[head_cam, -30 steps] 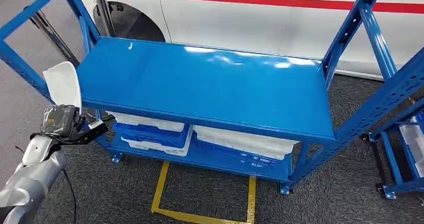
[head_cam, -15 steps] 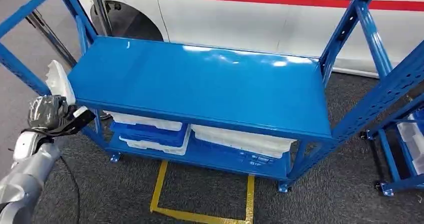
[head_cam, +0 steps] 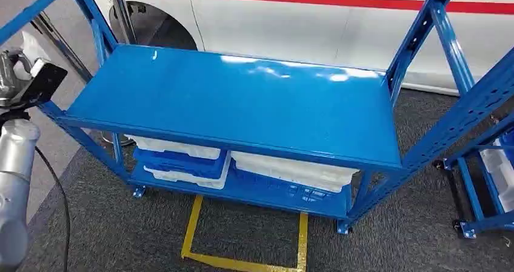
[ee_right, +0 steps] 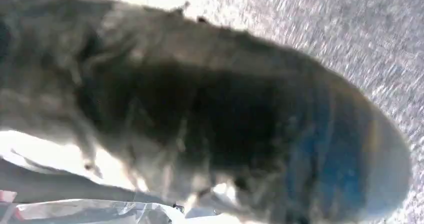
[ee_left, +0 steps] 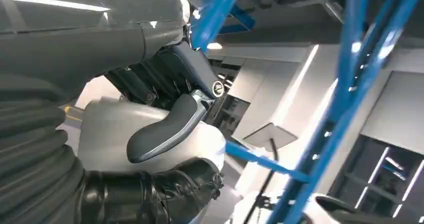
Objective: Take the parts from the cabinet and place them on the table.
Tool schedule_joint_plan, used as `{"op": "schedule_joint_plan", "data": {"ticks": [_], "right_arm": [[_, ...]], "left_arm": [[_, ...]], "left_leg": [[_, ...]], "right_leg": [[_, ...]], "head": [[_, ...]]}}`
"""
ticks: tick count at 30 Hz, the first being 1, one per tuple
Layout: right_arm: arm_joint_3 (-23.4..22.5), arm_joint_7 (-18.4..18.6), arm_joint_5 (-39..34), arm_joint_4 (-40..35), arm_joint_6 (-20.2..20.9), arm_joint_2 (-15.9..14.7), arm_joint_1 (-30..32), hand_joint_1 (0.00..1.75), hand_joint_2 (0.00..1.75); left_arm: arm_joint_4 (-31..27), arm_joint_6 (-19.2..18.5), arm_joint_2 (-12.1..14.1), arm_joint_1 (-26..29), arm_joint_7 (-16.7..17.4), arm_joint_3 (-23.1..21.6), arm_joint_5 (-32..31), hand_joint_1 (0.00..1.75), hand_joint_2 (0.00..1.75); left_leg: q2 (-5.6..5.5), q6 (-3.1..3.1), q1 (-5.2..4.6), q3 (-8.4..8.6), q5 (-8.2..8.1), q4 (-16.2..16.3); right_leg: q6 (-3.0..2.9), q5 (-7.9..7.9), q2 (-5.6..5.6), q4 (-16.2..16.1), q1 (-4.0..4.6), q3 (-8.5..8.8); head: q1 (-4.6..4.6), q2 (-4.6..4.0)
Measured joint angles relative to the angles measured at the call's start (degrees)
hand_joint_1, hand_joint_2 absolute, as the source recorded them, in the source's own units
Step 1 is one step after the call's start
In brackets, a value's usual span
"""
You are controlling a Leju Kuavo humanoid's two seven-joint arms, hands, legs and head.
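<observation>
My left hand (head_cam: 18, 78) is raised at the far left, just outside the blue table's left corner post, and grips a white plastic part (head_cam: 29, 42). In the left wrist view the thumb (ee_left: 165, 129) presses on the white part (ee_left: 105, 134) and the dark fingers (ee_left: 150, 79) wrap it from the other side. The blue table top (head_cam: 242, 108) is bare and glossy. The right wrist view is badly blurred: a dark grey shape (ee_right: 200, 114) that may be my right hand hangs over the speckled floor, and its fingers cannot be made out.
White and blue trays (head_cam: 182, 160) and a white tray (head_cam: 291, 172) are stacked on the lower shelf. Blue uprights (head_cam: 424, 36) rise at the table's corners. A white vehicle (head_cam: 291, 17) stands behind. Another blue rack (head_cam: 485, 181) is at the right. Yellow tape (head_cam: 242, 263) marks the floor.
My left arm has lifted the white part upward and out to the left, from beside the table's front-left edge to the far left of the picture. The view shifted slightly.
</observation>
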Motion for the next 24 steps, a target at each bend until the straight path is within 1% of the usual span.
{"op": "schedule_joint_plan", "data": {"ticks": [1,2,3,4,6,7,8,9,10,11,12,13,14,15,16,17,18,19,20,21,22,23,24], "right_arm": [[0.0,0.0,0.0,0.0,0.0,0.0,0.0,0.00,0.00],[0.0,0.1,0.0,0.0,0.0,0.0,0.0,0.00,0.00],[0.0,0.2,0.0,0.0,0.0,0.0,0.0,0.00,0.00],[0.0,0.2,0.0,0.0,0.0,0.0,0.0,0.00,0.00],[0.0,0.2,0.0,0.0,0.0,0.2,0.0,0.00,0.00],[0.0,0.2,0.0,0.0,0.1,0.2,0.0,0.00,0.00],[0.0,0.2,0.0,0.0,0.1,0.3,0.0,0.00,0.00],[0.0,0.2,0.0,0.0,0.1,0.3,0.0,0.00,0.00],[0.0,0.2,0.1,0.0,0.1,0.3,-0.1,0.00,0.00],[0.0,0.2,0.1,0.0,0.1,0.5,0.0,0.00,0.00],[0.0,0.2,0.2,0.0,0.1,0.5,0.0,0.00,0.00],[0.0,0.2,0.3,0.0,0.1,0.6,-0.1,0.00,0.00],[0.1,0.2,0.4,0.0,0.2,0.7,-0.2,0.00,0.00],[0.1,0.2,0.4,0.0,0.2,0.7,-0.2,0.00,0.00],[0.1,0.0,0.5,0.0,0.2,0.9,-0.2,0.00,0.00],[0.2,0.0,0.5,0.0,0.2,0.9,-0.4,0.00,0.00],[0.2,0.0,0.6,0.0,0.2,0.9,-0.4,0.00,0.00],[0.2,0.0,0.6,0.0,0.2,0.9,-0.4,0.00,0.00],[0.2,0.0,0.6,0.0,0.2,0.9,-0.4,0.00,0.00],[0.2,0.0,0.6,0.0,0.2,0.9,-0.4,0.00,0.00],[0.2,0.0,0.7,0.0,0.2,0.9,-0.4,0.00,0.00],[0.2,0.0,0.7,0.0,0.2,0.9,-0.4,0.00,0.00],[0.2,0.0,0.7,0.0,0.2,0.9,-0.4,0.00,0.00]], "left_arm": [[-0.3,0.2,-0.1,0.0,0.0,0.0,0.2,1.75,1.75],[-0.7,0.2,-0.1,0.0,-0.1,0.0,0.6,1.75,1.75],[-1.0,0.2,-0.1,-0.2,-0.2,0.0,1.1,1.75,1.75],[-1.2,0.2,-0.1,-0.7,-0.2,0.2,1.4,1.75,1.75],[-1.4,0.0,-0.4,-0.9,-0.2,0.4,1.8,1.75,1.75],[-1.4,-0.2,-0.6,-0.9,-0.2,0.3,1.8,1.75,1.75],[-1.4,-0.5,-0.9,-0.8,-0.2,0.3,1.8,1.75,1.75],[-1.4,-0.9,-1.1,-0.8,-0.1,0.3,1.8,1.75,1.75],[-1.6,-1.1,-1.4,-0.8,0.1,0.3,1.7,1.75,1.75],[-1.7,-1.1,-1.6,-0.9,0.2,0.3,1.6,1.75,1.75],[-1.7,-1.1,-1.9,-1.1,0.6,0.3,1.0,1.75,1.75],[-1.7,-1.0,-2.5,-1.4,1.2,0.0,0.3,1.75,1.75],[-1.7,-0.9,-3.1,-1.5,1.5,-0.4,-0.1,1.75,1.75],[-1.6,-0.8,-3.8,-1.5,1.8,-0.7,-0.2,1.75,1.75],[-1.4,-0.7,-4.7,-1.6,2.2,-0.9,-0.2,1.75,1.75],[-1.2,-0.7,-5.5,-1.8,2.3,-1.2,-0.2,1.75,1.75],[-1.0,-0.5,-6.4,-2.1,2.3,-1.6,-0.2,1.75,1.75],[-0.8,-0.4,-7.2,-2.5,2.4,-1.9,-0.3,1.75,1.75],[-0.4,-0.3,-8.0,-2.8,2.4,-2.1,-0.3,1.75,1.75],[0.1,0.0,-9.1,-3.0,2.5,-2.4,-0.4,1.75,1.75],[0.6,0.2,-9.9,-3.1,2.6,-2.6,-0.4,1.75,1.75],[1.1,0.4,-11.0,-3.1,2.6,-3.0,-0.5,1.75,1.75],[1.4,0.4,-11.7,-3.1,2.7,-3.2,-0.6,1.75,1.75]], "left_leg": [[0.01,-0.24,0.04,0.04,0.03,-0.1],[0.07,-0.54,0.20,-0.32,-0.51,0.2],[0.08,-0.72,0.29,-0.67,-1.56,1.5],[0.04,-0.91,0.32,-2.11,-3.55,4.8],[0.04,-1.31,0.32,-6.19,-7.39,13.6],[0.04,-1.42,0.33,-7.88,-8.09,17.0],[0.04,-1.40,0.36,-8.16,-7.27,17.2],[0.05,-1.32,0.38,-7.24,-5.45,14.9],[0.06,-1.16,0.38,-5.15,-2.73,10.4],[0.07,-0.94,0.38,-2.59,-0.11,5.2],[0.13,-0.70,0.35,-0.75,0.71,0.7],[0.07,-0.58,-0.11,0.08,0.24,-0.3],[-0.17,-0.29,-0.25,-0.06,0.30,-0.3],[-0.28,-0.13,-0.35,-0.14,0.32,-0.3],[-0.37,0.24,-0.40,-0.12,0.39,-0.4],[-0.33,0.95,0.18,0.21,0.89,-1.2],[-0.29,1.23,0.16,0.38,1.10,-1.5],[-0.23,1.50,0.16,0.33,1.15,-1.5],[-0.25,1.77,0.09,0.29,1.12,-1.5],[-0.22,1.86,-0.02,0.30,1.11,-1.5],[-0.26,1.90,-0.09,0.26,1.08,-1.4],[-0.29,1.92,-0.14,0.26,1.06,-1.3],[-0.30,1.99,-0.18,0.26,0.98,-1.2]], "right_leg": [[-0.32,0.14,-0.01,-0.2,-0.05,-0.02],[-0.76,0.43,-0.07,-0.6,-0.42,0.18],[-0.95,0.49,-0.07,-0.8,-0.39,0.26],[-1.16,0.48,-0.07,-0.8,-0.39,0.24],[-1.26,0.45,-0.09,-0.8,-0.30,0.23],[-1.27,0.45,-0.09,-0.8,-0.30,0.24],[-1.27,0.44,-0.09,-0.8,-0.30,0.28],[-1.26,0.44,-0.07,-0.8,-0.30,0.30],[-1.25,0.44,-0.03,-0.8,-0.30,0.39],[-1.20,0.40,0.00,-0.8,-0.30,0.51],[-1.11,0.36,0.01,-0.8,-0.30,0.54],[-0.74,0.42,0.01,-0.7,0.11,0.22],[-0.43,0.58,-0.09,-0.8,-0.10,0.08],[-0.16,0.64,-0.11,-1.0,-0.17,0.23],[0.17,0.80,-0.20,-1.3,-0.22,0.43],[0.57,0.58,-0.15,-1.2,-0.15,0.39],[0.82,-0.04,-0.13,-0.3,-0.22,0.14],[0.92,-1.77,-0.15,2.1,-0.18,-1.05],[1.02,-4.02,-0.15,6.3,-0.21,-3.04],[1.11,-5.94,-0.16,10.8,-0.21,-5.25],[1.19,-6.92,-0.16,14.3,-0.22,-7.02],[1.21,-6.43,-0.16,15.4,-0.22,-7.70],[1.16,-4.99,-0.16,13.9,-0.22,-7.11]], "head": [[0.04,0.00],[-0.02,0.00],[0.02,0.00],[-0.02,0.00],[0.00,0.00],[0.00,0.00],[0.00,0.00],[0.00,0.00],[0.00,0.00],[0.00,0.00],[0.02,0.00],[0.00,0.00],[0.00,0.00],[0.00,0.00],[0.06,0.00],[0.04,0.00],[0.09,0.00],[0.11,0.00],[0.07,0.00],[0.11,0.00],[0.07,0.00],[0.09,0.00],[0.11,0.00]]}}
